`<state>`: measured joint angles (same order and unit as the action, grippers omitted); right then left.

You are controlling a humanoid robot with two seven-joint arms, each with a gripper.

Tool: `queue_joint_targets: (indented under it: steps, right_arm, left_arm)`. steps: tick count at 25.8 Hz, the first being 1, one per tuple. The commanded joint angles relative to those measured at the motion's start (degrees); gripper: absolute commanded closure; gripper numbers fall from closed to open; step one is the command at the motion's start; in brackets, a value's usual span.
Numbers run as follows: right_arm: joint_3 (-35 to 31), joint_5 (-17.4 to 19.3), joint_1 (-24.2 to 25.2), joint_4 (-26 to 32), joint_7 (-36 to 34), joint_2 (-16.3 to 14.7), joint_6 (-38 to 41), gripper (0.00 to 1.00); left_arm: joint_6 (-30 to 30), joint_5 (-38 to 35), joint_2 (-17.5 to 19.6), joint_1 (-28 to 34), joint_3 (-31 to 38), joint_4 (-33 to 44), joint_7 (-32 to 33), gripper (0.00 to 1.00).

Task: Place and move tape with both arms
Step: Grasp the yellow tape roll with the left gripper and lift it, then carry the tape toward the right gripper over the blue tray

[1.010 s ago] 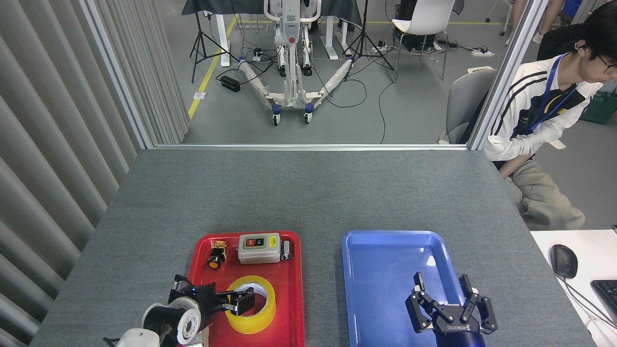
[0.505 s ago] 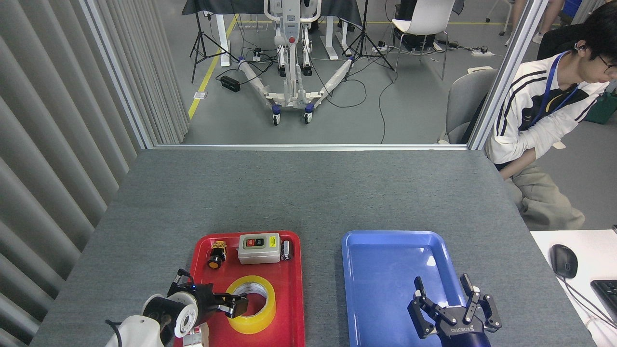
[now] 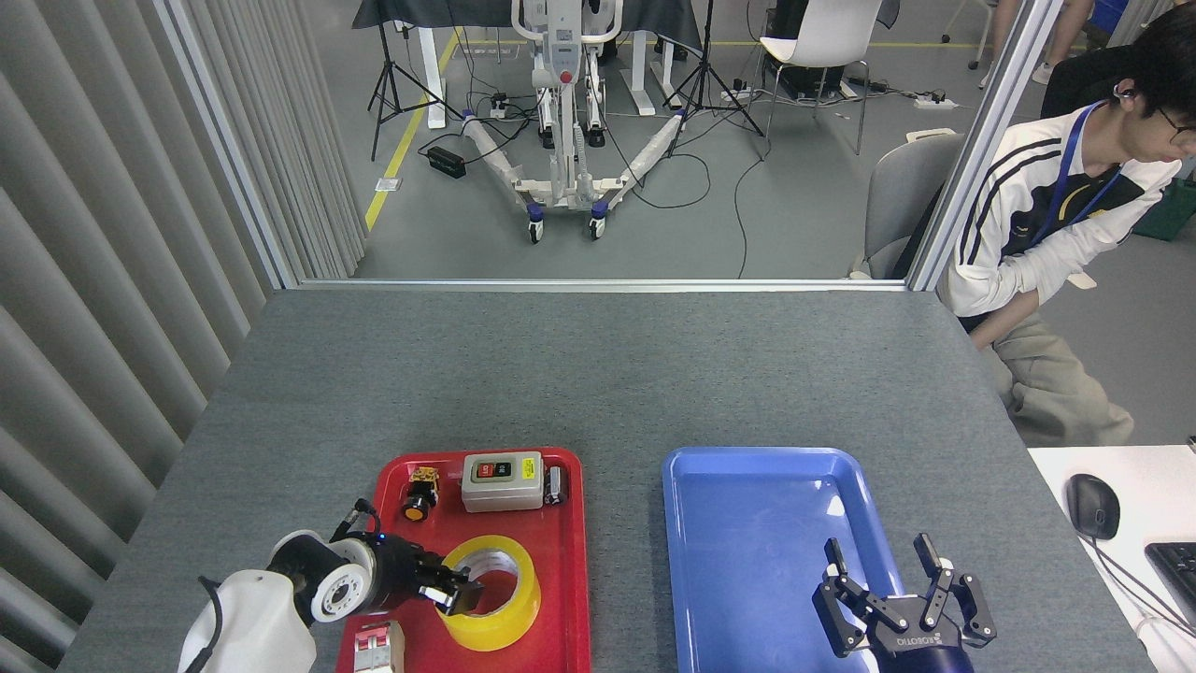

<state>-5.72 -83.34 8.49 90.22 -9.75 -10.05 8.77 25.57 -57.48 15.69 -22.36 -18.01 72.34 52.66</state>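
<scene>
Left gripper is at the near-left rim of the tape, fingers drawn close across the roll's wall with one tip inside the core hole; contact looks made, but whether the grip is fully set cannot be told from the head view, the only view supplied. The tape lies flat in the near half of the red tray, immediately right of that gripper. Beyond the gripper, along the tray's far edge, sit a small orange-capped button and a grey switch box; a red-and-white part lies just nearer than the gripper. Change noted: over the last second the left wrist has swung leftward and lower, and the fingers have narrowed onto the rim, while the roll has shifted slightly toward the tray's near right. Right gripper is spread wide and holds nothing; it has moved slightly to the right, and hovers over the near-right corner of the blue tray, which holds nothing. Judgement: the pick is at the closing stage, lift not yet begun; the right arm stands ready to receive
</scene>
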Motion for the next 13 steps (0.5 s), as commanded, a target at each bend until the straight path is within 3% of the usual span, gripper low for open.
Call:
queue_joint_targets:
  steps: [1,4,8,11,13]
  right_arm:
    - [1.5,-0.2,0.0,0.0,-0.4,0.4,-4.9,0.01]
    - [2.9,-0.2,-0.1,0.0,-0.5,0.6,-8.6,0.01]
    - [3.3,-0.1,-0.1,0.0,-0.8,0.6,-9.0,0.01]
    - [3.3,-0.1,-0.1,0.0,-3.7,0.3,-7.3,0.01]
    - [3.3,-0.1,0.0,0.0,-6.4,-0.1,-2.1,0.01]
  left_arm:
    - [9.4,10.1,-0.7,-1.7,3.9,0.7,-2.8,1.0]
    - [19.4,19.9,-1.8,-1.8,5.6,0.5,-8.8,1.0]
    - [19.4,23.2,-4.3,-1.4,4.1,-1.9,-15.6,1.0]
    - [19.4,23.3,-7.1,-0.1,3.2,-2.6,-15.8,1.0]
    - [19.4,23.3,-9.0,0.5,3.2,-2.6,-15.7,1.0]
